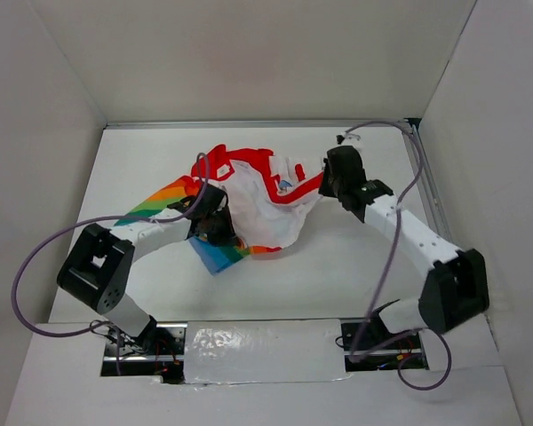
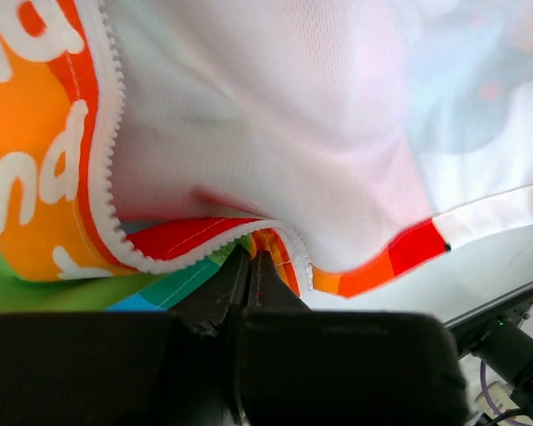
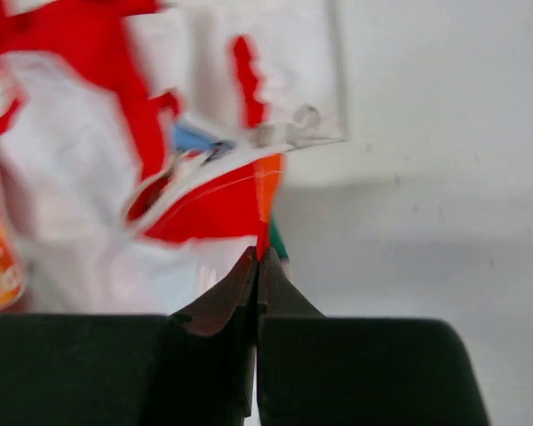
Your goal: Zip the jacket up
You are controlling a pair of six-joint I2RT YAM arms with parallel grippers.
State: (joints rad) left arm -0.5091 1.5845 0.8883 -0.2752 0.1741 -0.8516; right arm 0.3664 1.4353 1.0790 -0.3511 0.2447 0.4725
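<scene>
My left gripper (image 2: 251,259) is pinched shut on the jacket (image 1: 268,213) hem by the zipper teeth (image 2: 107,133), right gripper (image 3: 258,257) closed tight on its red edge. Jacket's bunched mid-table (image 1: 338,275), strung left to right between them, red collar (image 1: 259,165) on the far side, rainbow sleeve (image 1: 155,202) trailing left

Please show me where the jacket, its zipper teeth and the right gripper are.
jacket (image 1: 266,211): top view, on the white front panel.
zipper teeth (image 2: 109,133): left wrist view, on the white toothed edge beside the orange panel.
right gripper (image 3: 259,256): right wrist view, between its shut fingertips.
</scene>
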